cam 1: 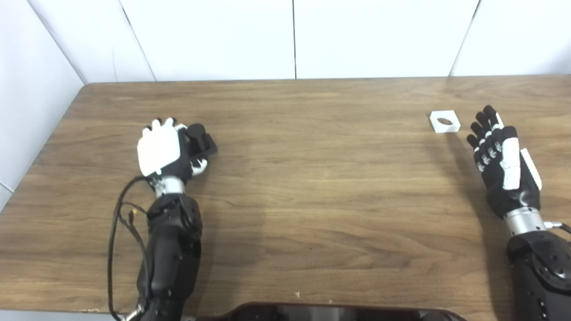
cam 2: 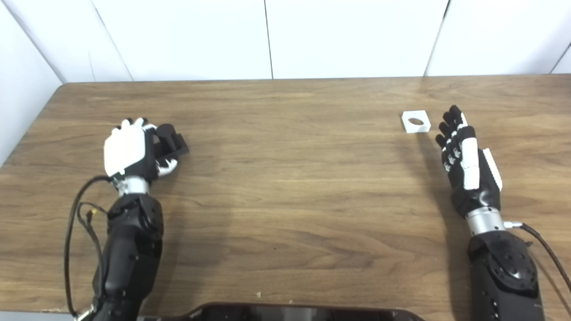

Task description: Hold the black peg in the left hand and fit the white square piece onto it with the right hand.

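Note:
The black peg [cam 1: 200,139], a round post on a square base, is at the left of the wooden table [cam 1: 312,187]. My left hand [cam 1: 165,149] is curled around it from the left, fingers over the base and thumb below. The white square piece [cam 1: 444,121], with a round hole in its middle, lies flat at the far right. My right hand [cam 1: 502,158] hovers just to the right of and nearer than the piece, fingers straight and apart, holding nothing and not touching it.
White wall panels stand behind the table's far edge and along its left side. A dark rounded body part [cam 1: 330,312] shows at the bottom edge. A black cable [cam 1: 117,223] loops beside my left forearm.

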Robot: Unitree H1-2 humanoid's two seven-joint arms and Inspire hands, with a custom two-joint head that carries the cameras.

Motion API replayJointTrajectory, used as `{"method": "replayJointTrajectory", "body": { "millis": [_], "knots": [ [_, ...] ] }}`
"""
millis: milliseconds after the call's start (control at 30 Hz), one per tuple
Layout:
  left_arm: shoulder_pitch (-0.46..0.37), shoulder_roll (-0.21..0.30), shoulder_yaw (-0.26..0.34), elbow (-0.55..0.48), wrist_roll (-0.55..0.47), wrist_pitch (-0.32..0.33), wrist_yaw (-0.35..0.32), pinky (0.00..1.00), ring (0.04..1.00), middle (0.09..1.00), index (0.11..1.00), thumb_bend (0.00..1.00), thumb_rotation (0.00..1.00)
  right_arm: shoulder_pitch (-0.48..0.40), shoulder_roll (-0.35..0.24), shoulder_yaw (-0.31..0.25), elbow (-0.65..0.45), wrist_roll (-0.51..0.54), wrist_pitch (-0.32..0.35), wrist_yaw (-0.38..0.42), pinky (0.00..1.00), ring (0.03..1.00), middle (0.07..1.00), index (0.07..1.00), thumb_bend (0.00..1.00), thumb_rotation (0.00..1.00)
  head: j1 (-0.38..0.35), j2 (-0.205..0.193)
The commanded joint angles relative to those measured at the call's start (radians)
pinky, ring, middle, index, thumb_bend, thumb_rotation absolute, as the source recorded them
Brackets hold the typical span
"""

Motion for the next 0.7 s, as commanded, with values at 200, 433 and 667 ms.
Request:
{"method": "replayJointTrajectory", "body": {
  "millis": [200, 433, 667],
  "knots": [
    [0.029, -0.011, -0.057, -0.107, 0.005, 0.004, -0.049, 1.0, 1.0, 0.932, 0.492, 0.51, 0.06, 0.052, 0.038, 0.017, 0.024, -0.001, 0.002, -0.009, 1.0, 1.0, 1.0, 1.0, 0.57, 1.0, -0.009, 0.004],
    [0.067, -0.019, -0.109, -0.167, 0.015, 0.004, -0.076, 0.99, 1.0, 0.924, 0.494, 0.51, 0.06, 0.057, 0.038, 0.024, 0.016, -0.013, 0.006, -0.014, 1.0, 1.0, 1.0, 1.0, 0.57, 1.0, -0.012, 0.005],
    [0.068, -0.013, -0.125, -0.18, 0.01, -0.002, -0.065, 1.0, 1.0, 0.928, 0.494, 0.51, 0.06, 0.053, 0.041, 0.03, 0.023, -0.023, -0.003, -0.012, 1.0, 1.0, 1.0, 1.0, 0.54, 1.0, -0.008, 0.004]
  ]
}}
